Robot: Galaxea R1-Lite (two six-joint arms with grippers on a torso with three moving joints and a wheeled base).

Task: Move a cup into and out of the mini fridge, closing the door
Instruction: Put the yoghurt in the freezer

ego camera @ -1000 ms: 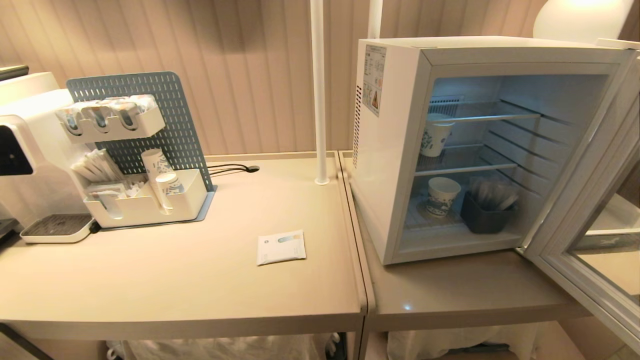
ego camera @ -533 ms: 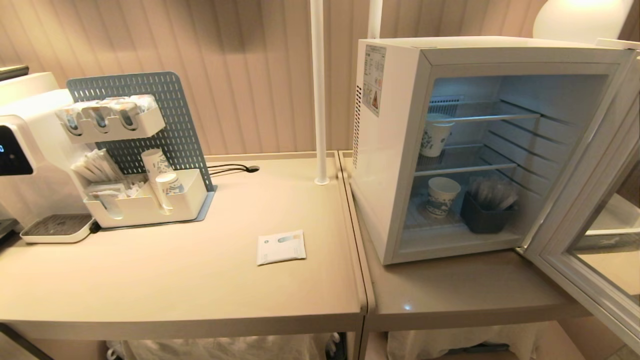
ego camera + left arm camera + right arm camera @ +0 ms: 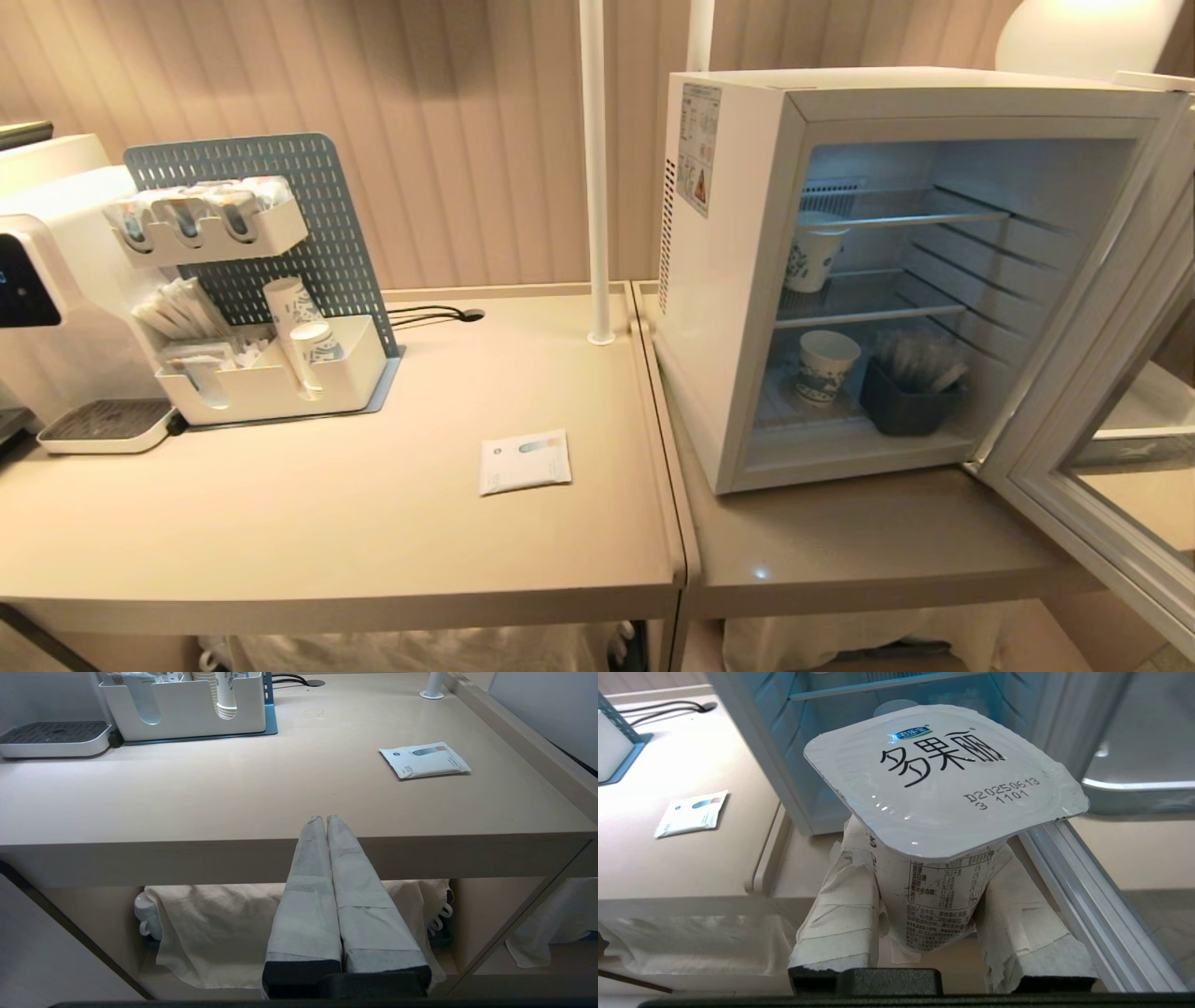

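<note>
The right gripper (image 3: 929, 858) has its taped fingers (image 3: 840, 914) clamped on the sides of the cup (image 3: 943, 779), sealed top showing, held just in front of the fridge (image 3: 738, 280). The fridge stands on the right table (image 3: 868, 541) with its door (image 3: 1111, 439) swung wide to the right. Inside sit two paper cups (image 3: 826, 366) and a dark bin (image 3: 906, 401). The left gripper (image 3: 325, 820) is fully closed and empty, near the left table's (image 3: 187, 798) front edge. A white packet (image 3: 525, 461) lies there.
</note>
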